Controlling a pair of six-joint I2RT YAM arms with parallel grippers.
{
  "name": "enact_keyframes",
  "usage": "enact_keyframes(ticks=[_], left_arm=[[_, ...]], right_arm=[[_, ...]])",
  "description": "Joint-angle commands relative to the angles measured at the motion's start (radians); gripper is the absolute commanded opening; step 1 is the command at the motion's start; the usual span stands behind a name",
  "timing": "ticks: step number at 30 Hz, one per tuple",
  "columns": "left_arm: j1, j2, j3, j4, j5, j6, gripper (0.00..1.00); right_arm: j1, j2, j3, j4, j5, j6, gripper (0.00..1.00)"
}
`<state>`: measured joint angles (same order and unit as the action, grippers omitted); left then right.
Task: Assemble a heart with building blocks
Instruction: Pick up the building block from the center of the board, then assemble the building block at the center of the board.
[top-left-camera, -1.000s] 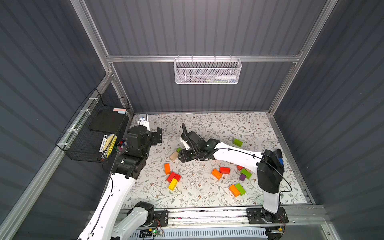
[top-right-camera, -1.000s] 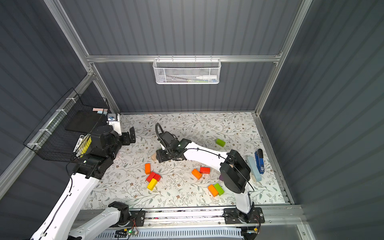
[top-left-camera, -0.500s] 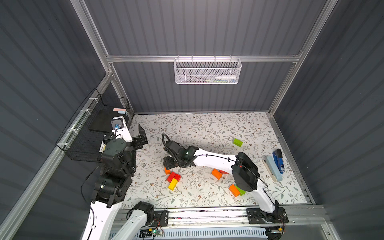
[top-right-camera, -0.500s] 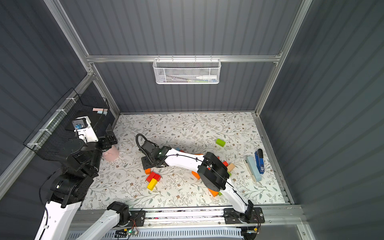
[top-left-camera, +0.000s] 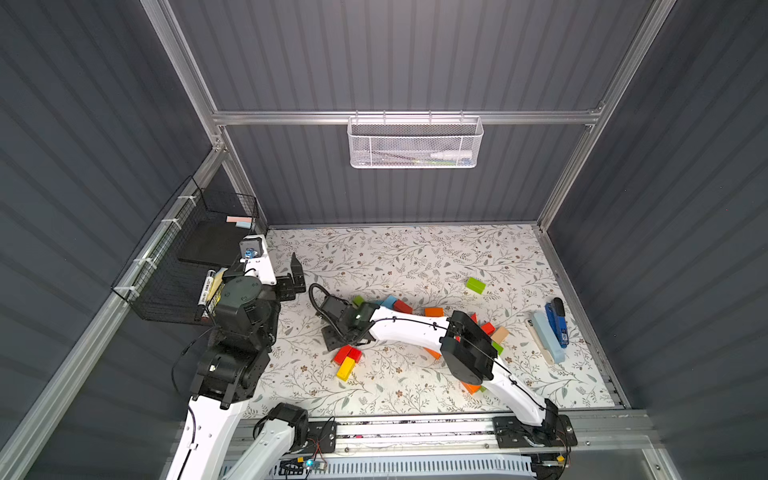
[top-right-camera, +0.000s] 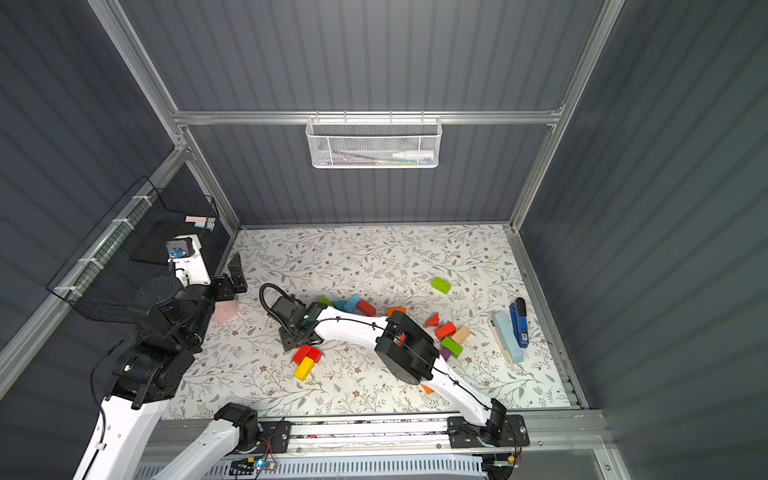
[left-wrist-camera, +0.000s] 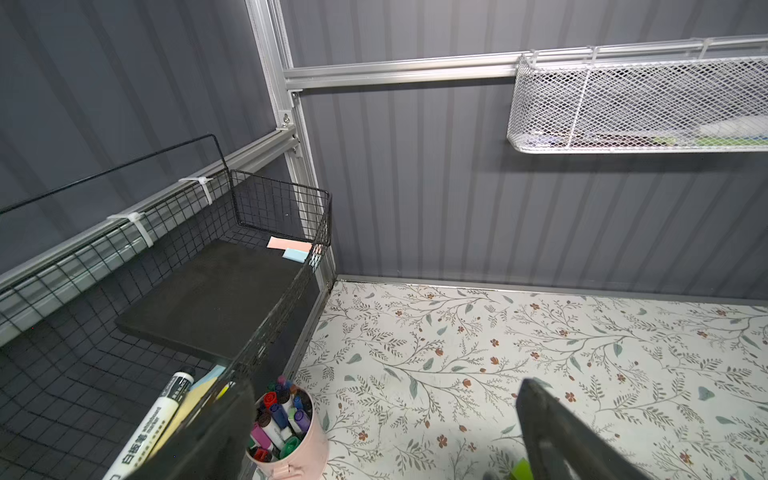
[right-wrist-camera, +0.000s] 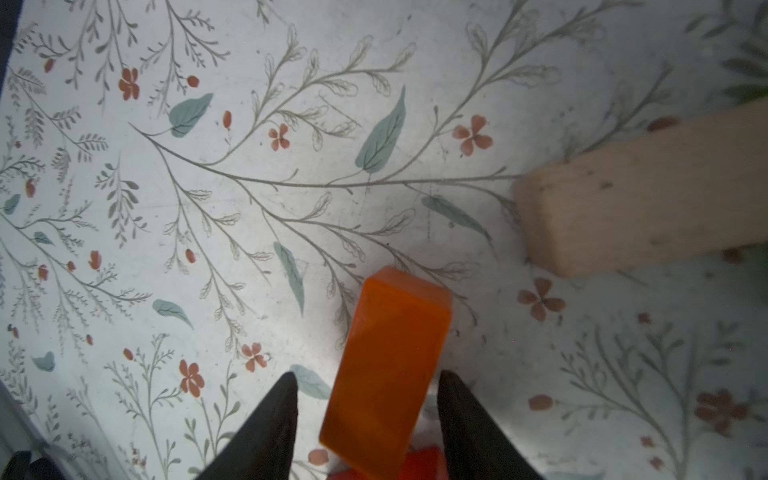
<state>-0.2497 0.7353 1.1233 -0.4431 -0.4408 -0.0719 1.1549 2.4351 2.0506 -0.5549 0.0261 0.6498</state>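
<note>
Fingers (right-wrist-camera: 270, 428) of the right gripper (right-wrist-camera: 366, 374) stand apart with the orange brick (right-wrist-camera: 390, 365) between them. A strip of the floral mat (right-wrist-camera: 249, 187) shows between one finger and the brick, and on the other side the gap is too dark to say whether they touch (so no firm grip can be read). One of the red blocks (right-wrist-camera: 419, 461) peeks out by the brick's near end, and a tan brick (right-wrist-camera: 644, 199) lies near but apart from it.

In both top views the right gripper (top-left-camera: 345, 337) hangs low over the mat left of centre and hides the orange brick. Just in front of it the two red blocks (top-left-camera: 348, 354) sit side by side, with a yellow brick (top-left-camera: 345, 369) against them. Behind the right arm a row of blocks (top-right-camera: 353, 304), green, teal, blue, red and orange, lies close together. A lone green brick (top-left-camera: 475, 285) is well apart toward the back right. Beside the arm's elbow are a red wedge (top-right-camera: 433, 321), a red brick (top-right-camera: 445, 331) and a tan cube (top-right-camera: 460, 334).

A blue stapler (top-left-camera: 556, 320) lies at the mat's right edge. The left gripper (top-left-camera: 293, 277) is raised at the left edge with its jaws spread wide and nothing between them. It is near a pink cup of marker pens (left-wrist-camera: 291, 440) and the black wire basket (left-wrist-camera: 286, 299).
</note>
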Motion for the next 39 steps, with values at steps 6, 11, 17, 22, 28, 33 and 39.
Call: enact_keyframes(ticks=[6,11,17,22,28,33,39], left_arm=[[0.002,-0.015,-0.012,0.006,0.027,0.012,0.99],[0.003,-0.010,-0.016,0.005,0.038,0.005,0.99],[0.003,-0.012,-0.019,0.006,0.051,-0.003,0.99],[0.003,-0.015,-0.045,0.007,0.073,0.004,0.99],[0.003,0.010,-0.005,-0.032,0.282,0.114,0.99],[0.003,0.066,0.060,-0.127,0.356,0.170,0.99],[0.003,0.063,0.091,-0.169,0.444,0.225,0.99]], right_arm=[[0.008,0.036,0.052,-0.060,0.100,-0.019,0.43],[0.009,0.022,0.059,-0.044,0.114,-0.061,0.32],[0.031,-0.083,-0.030,0.096,0.128,-0.237,0.26],[0.027,-0.233,-0.235,0.285,0.164,-0.353,0.25],[0.017,-0.339,-0.369,0.285,0.173,-0.442,0.25],[0.009,-0.376,-0.433,0.255,0.162,-0.490,0.25],[-0.008,-0.359,-0.438,0.192,0.195,-0.445,0.24]])
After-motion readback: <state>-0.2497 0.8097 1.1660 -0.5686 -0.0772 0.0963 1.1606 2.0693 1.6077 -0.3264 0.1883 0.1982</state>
